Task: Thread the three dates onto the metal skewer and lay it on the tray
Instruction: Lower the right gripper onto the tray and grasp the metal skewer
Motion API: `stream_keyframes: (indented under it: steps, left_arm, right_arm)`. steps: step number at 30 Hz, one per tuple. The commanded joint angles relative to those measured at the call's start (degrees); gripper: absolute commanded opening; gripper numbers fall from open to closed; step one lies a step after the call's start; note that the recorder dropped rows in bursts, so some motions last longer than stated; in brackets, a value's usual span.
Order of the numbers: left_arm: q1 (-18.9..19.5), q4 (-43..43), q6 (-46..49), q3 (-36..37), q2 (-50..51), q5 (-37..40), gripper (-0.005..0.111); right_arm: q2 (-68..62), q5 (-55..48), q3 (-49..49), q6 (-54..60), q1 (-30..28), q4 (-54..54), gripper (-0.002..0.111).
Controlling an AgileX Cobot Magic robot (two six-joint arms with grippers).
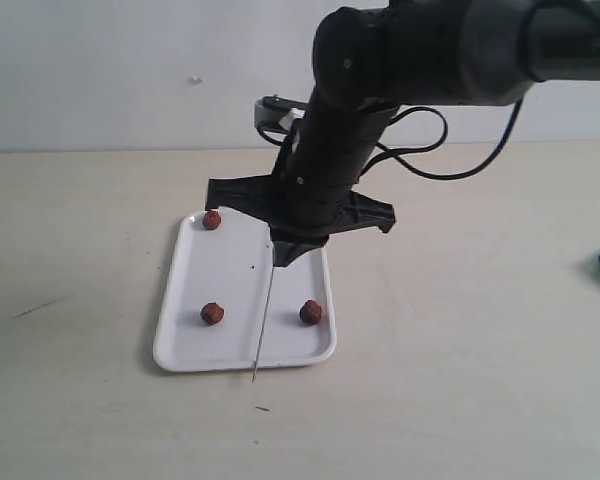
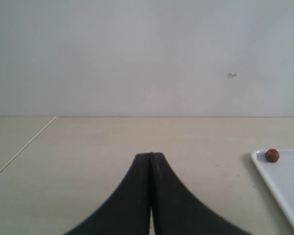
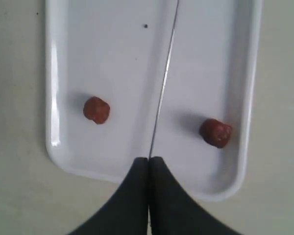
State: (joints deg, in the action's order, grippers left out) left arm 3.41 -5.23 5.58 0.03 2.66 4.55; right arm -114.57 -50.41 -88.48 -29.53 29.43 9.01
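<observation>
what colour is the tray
The tray is plain white; it shows best in the right wrist view.

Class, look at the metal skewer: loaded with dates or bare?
Bare. The metal skewer is a plain rod; all three dates lie loose on the tray, apart from it.

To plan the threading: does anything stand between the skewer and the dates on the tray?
Nothing visible does. The metal skewer lies on the tray, between two dates; only bare tray separates them. The third date sits in a tray corner, also clear.
</observation>
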Motion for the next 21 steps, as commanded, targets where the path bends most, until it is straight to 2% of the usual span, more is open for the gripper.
stream_keyframes:
  steps: [1, 6, 9, 12, 21]
  left_arm:
    - [0.1, -0.3, 0.3, 0.0, -0.2, 0.0, 0.0]
    - [0.1, -0.3, 0.3, 0.0, -0.2, 0.0, 0.0]
    - [0.1, -0.3, 0.3, 0.0, -0.2, 0.0, 0.0]
    - [0.1, -0.3, 0.3, 0.0, -0.2, 0.0, 0.0]
    - [0.1, -0.3, 0.3, 0.0, -0.2, 0.0, 0.0]
  right_arm:
    - [-5.9, -0.2, -6.5, 1.5, 0.1, 0.6, 0.002]
    - [-11.4, -0.9, -11.8, 4.7, 0.1, 2.9, 0.021]
    - [-13.4, -2.5, -13.6, 1.2, -0.1, 0.8, 0.03]
    - [-14.7, -2.8, -13.7, -3.8, -0.1, -2.5, 0.033]
    - [-16.8, -2.2, -13.7, -5.2, -0.1, -2.1, 0.033]
